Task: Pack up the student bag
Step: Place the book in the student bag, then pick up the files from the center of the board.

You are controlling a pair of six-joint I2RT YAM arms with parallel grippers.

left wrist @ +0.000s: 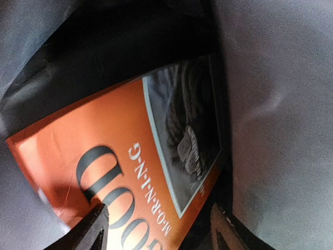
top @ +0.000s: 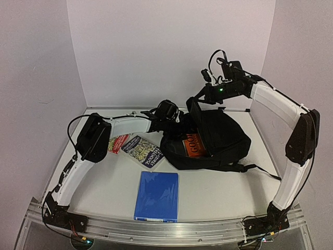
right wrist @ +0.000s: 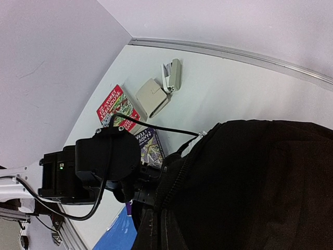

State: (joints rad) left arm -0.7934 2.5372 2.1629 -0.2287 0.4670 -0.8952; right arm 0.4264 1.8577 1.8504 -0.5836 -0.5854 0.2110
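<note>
The student bag (top: 218, 138), a black soft backpack, lies at the middle right of the table with its mouth facing left. An orange book (top: 195, 148) marked "GOOD MORNING" sits partly inside that mouth. My left gripper (top: 177, 121) reaches into the bag. In the left wrist view it (left wrist: 158, 232) is open, its fingers (left wrist: 91, 229) apart over the orange book (left wrist: 119, 151), with grey lining (left wrist: 281, 104) around it. My right gripper (top: 200, 97) is shut on the bag's upper rim and holds it raised. Its fingers show against the black bag fabric (right wrist: 250, 182) in the right wrist view.
A blue book (top: 156, 196) lies flat near the front edge. A dark patterned book (top: 143, 151) and a red one (top: 118, 143) lie left of the bag, under the left arm. A beige case (right wrist: 151, 97) and a small white-grey object (right wrist: 172, 76) rest near the back wall.
</note>
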